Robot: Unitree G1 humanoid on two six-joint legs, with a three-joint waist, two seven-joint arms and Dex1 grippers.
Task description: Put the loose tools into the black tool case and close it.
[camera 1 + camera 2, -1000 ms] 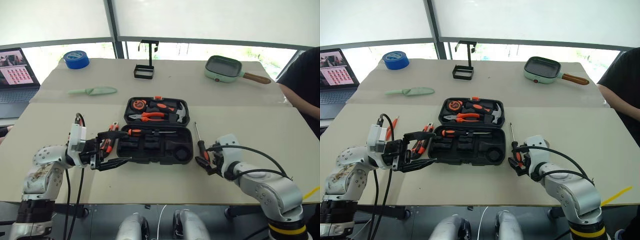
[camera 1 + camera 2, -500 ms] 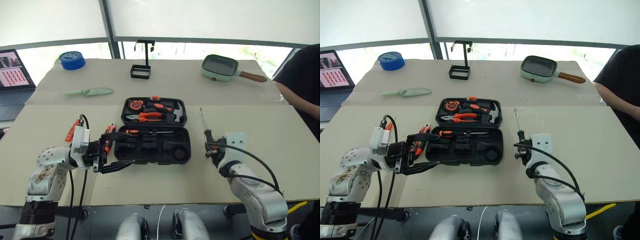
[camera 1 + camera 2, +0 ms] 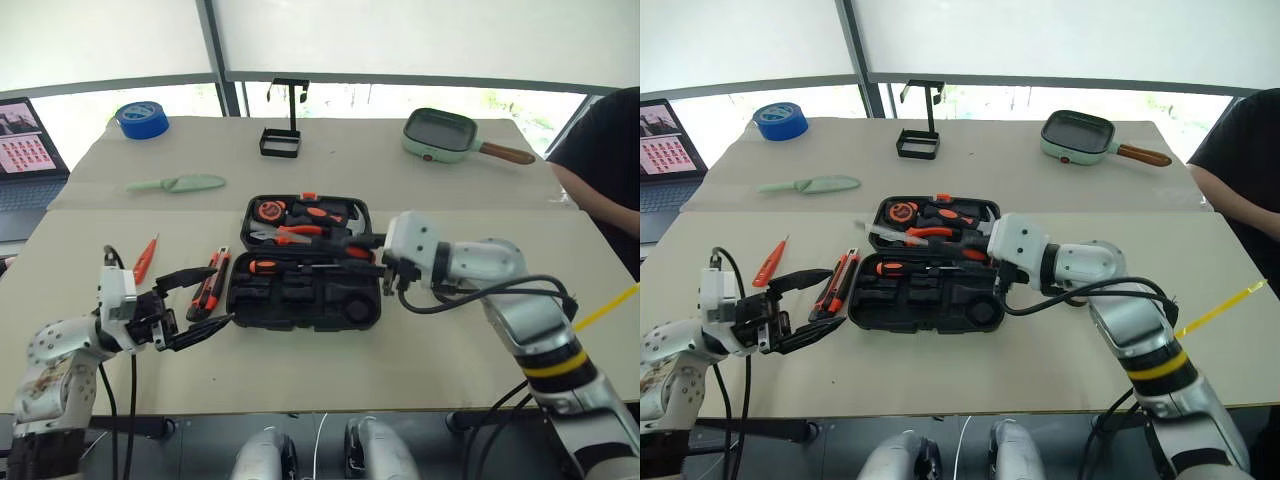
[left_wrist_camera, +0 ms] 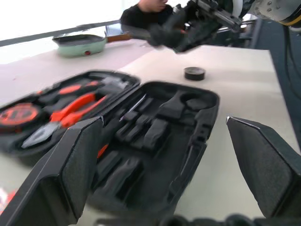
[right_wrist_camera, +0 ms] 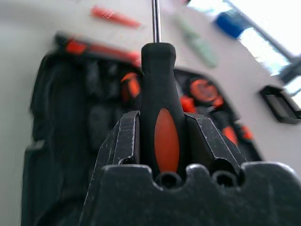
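Observation:
The black tool case (image 3: 362,303) lies open at the table's middle, with pliers, a tape measure and a hammer in its far half. One black-and-orange screwdriver (image 3: 272,266) lies in its near half. My right gripper (image 3: 380,256) hangs over the case's right side, shut on a second black-and-orange screwdriver (image 5: 160,127) whose shaft (image 3: 910,236) points left over the far half. My left gripper (image 3: 220,295) stands open just left of the case, beside the utility knife (image 3: 208,283). The slim orange screwdriver (image 3: 145,258) lies further left. A small dark tape roll (image 4: 194,73) sits right of the case.
At the back stand a blue tape roll (image 3: 142,118), a pale green knife (image 3: 180,183), a black wire stand (image 3: 283,130) and a green pan (image 3: 445,135). A laptop (image 3: 25,150) is at the far left. A person in black (image 3: 600,150) sits at the right edge.
My right gripper closed on the screwdriver lying right of the case, lifted it and swung it left over the case, rolling the wrist. My left gripper drew back left from the case.

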